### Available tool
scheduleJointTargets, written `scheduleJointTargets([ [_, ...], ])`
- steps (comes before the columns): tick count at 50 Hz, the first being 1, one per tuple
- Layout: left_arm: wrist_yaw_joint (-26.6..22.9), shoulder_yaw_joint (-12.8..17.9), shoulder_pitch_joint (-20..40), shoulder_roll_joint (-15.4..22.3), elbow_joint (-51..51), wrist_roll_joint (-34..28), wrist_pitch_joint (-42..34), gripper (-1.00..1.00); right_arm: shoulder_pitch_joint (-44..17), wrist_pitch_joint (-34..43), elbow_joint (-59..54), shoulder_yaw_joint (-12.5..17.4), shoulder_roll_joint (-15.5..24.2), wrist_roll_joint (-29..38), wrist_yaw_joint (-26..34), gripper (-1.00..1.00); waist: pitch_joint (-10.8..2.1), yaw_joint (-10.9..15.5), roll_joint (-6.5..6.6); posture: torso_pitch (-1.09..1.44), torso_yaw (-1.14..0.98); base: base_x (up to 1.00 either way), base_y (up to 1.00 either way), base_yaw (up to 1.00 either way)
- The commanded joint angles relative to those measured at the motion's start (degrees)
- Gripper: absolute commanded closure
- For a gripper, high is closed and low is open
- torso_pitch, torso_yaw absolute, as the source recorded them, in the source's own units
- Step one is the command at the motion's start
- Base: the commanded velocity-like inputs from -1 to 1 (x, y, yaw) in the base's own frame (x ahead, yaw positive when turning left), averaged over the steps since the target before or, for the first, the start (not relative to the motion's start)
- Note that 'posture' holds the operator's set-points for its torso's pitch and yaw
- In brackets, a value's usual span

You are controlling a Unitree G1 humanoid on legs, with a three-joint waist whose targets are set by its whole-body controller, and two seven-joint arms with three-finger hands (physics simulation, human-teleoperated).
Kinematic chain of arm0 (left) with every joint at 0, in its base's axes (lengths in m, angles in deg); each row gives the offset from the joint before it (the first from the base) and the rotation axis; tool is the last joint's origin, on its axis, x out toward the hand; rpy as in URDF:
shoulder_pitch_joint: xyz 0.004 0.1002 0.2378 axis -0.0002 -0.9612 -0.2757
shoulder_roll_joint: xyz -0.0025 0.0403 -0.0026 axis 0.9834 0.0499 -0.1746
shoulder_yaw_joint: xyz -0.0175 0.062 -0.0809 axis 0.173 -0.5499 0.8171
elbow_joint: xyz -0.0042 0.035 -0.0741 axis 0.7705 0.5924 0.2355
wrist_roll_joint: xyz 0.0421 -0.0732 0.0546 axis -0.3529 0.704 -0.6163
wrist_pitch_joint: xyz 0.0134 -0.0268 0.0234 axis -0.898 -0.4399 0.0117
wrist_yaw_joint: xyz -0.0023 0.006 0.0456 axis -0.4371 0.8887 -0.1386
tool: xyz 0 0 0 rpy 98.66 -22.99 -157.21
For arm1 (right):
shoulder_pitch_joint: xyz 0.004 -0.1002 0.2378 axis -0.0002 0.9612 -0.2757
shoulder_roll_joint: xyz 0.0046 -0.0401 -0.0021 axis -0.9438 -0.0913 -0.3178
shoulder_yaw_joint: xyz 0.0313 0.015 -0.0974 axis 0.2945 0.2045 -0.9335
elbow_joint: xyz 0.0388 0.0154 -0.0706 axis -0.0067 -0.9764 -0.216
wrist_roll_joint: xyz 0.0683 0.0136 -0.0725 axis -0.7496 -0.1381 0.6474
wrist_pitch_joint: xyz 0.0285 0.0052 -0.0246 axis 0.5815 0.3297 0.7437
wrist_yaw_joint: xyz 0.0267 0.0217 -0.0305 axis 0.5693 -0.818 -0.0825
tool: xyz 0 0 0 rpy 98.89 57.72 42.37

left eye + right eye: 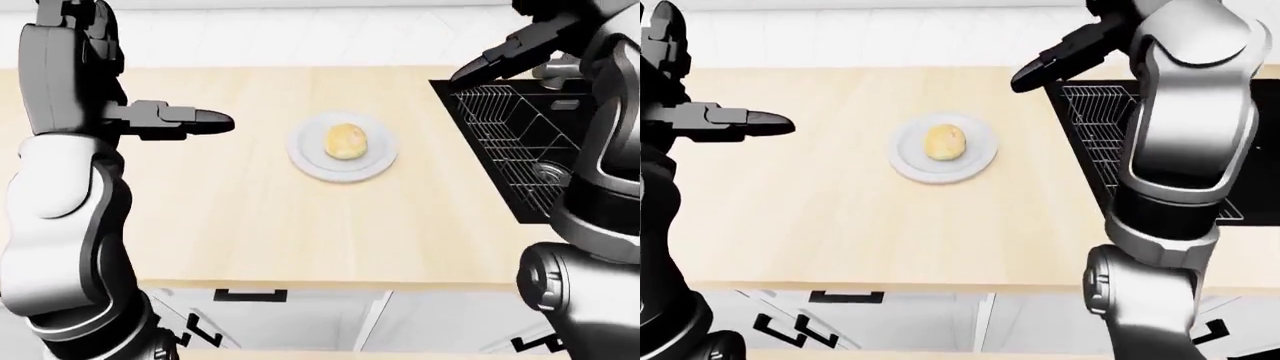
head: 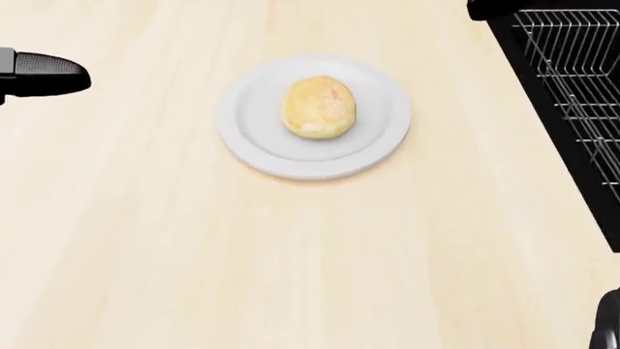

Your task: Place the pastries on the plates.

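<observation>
A round golden pastry (image 2: 319, 107) lies in the middle of a white plate (image 2: 252, 134) on the light wooden counter. My right hand (image 1: 1055, 61) is raised above and to the right of the plate, fingers stretched out and empty. My left hand (image 1: 195, 122) hovers over the counter to the left of the plate, fingers straight and pointing toward it, holding nothing. In the head view only the left hand's dark fingertip (image 2: 49, 74) shows at the left edge.
A black sink with a wire rack (image 1: 510, 131) is set into the counter at the right. White cabinet fronts (image 1: 300, 330) run below the counter's near edge. A pale wall lies beyond the counter at the top of the eye views.
</observation>
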Motion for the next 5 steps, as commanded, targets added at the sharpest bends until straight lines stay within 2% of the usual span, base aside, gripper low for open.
scheduleJointTargets([
  [1,0.15,1.15,1.30,1.24,-1.80,0.02,0.70,-1.00,-0.79,-0.16,2.39,1.02,1.31,-0.94,-1.22,-1.00,-1.61,0.04,-0.07,0.00,0.00,0.00,0.00,0.00],
  [5,0.04,1.82,0.88,2.59,-2.94,0.15,-0.34,-1.00,1.95,1.41,5.37,2.19,2.61,-2.47,-2.31,-1.00,-1.58,0.01,-0.11,0.00,0.00,0.00,0.00,0.00],
])
